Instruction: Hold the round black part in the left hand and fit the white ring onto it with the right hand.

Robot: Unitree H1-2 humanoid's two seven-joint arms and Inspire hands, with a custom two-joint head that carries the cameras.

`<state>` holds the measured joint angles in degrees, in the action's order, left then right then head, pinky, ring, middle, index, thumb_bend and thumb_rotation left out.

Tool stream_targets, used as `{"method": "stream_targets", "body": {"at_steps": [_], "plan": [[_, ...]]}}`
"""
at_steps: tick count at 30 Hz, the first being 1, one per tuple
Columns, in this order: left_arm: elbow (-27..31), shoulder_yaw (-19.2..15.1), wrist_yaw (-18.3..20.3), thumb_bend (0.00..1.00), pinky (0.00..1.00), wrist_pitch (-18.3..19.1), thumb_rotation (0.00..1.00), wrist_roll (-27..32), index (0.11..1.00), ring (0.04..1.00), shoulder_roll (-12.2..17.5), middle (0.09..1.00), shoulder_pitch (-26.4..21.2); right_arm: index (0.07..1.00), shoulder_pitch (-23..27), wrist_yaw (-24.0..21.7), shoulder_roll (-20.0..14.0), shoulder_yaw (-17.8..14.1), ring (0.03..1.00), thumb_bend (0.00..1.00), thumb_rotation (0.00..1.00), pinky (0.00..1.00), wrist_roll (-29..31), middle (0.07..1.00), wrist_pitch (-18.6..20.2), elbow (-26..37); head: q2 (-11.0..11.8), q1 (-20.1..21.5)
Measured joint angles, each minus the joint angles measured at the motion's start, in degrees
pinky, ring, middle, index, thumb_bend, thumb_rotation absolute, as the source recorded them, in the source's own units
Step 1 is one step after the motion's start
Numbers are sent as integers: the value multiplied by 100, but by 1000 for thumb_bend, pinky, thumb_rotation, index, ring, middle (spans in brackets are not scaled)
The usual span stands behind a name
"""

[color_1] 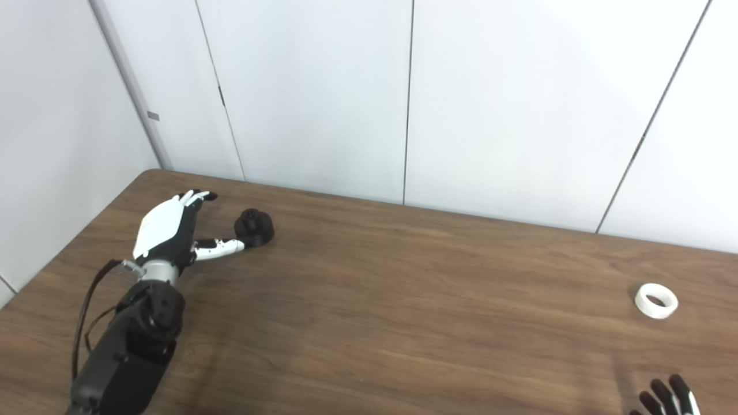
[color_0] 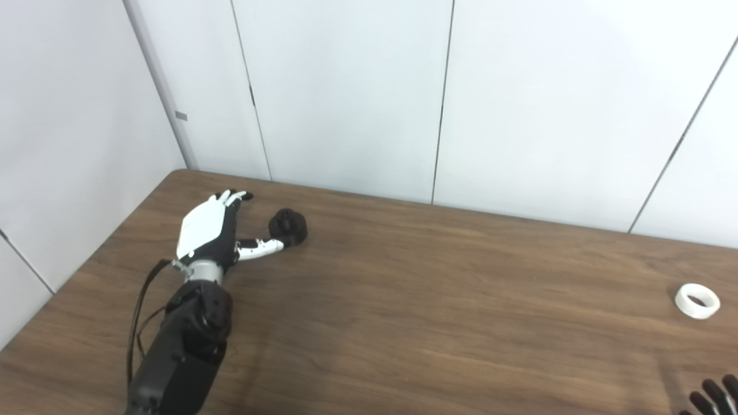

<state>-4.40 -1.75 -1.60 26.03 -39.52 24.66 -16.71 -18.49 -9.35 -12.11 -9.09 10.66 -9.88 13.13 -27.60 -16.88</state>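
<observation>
Left hand [color_0: 207,230] fingers spread, thumb touching the round black part [color_0: 288,226], holding nothing.

Bench [color_0: 403,300]: wood-grain top, mid-brown, smooth, with a low satin sheen and streaked darker grain.

Round black part [color_0: 288,226]: matt black, plastic-looking, dull and without highlights.

White ring [color_0: 697,301]: white, plastic-looking, smooth, faintly matt.

Left hand [color_0: 210,230]: smooth white plastic shell on the back, slightly glossy; black matt fingers beneath; white thumb [color_0: 260,248] segments; a bare metal-looking silver collar at the wrist; forearm in matt black casing with a thin black cable.

Right hand [color_1: 669,399]: only dark fingertips show, matt black.

Wall panels [color_0: 346,86]: pale, smooth, matt, with thin dark seams.
</observation>
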Motion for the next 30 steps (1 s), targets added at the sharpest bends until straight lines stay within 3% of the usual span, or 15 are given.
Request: {"method": "stream_targets", "body": {"at_steps": [20, 30], "plan": [[-1327, 299, 216, 965, 1000, 74, 399, 351, 858, 999, 47, 954, -890, 995, -54, 0, 59, 14, 931, 488, 1000, 873, -92, 976, -173, 19, 0, 132], [-1642, 459, 280, 971, 1000, 77, 374, 475, 853, 992, 49, 956, -1069, 993, -98, 9, 88, 14, 930, 493, 1000, 866, -94, 977, -205, 47, -9, 176]]}}
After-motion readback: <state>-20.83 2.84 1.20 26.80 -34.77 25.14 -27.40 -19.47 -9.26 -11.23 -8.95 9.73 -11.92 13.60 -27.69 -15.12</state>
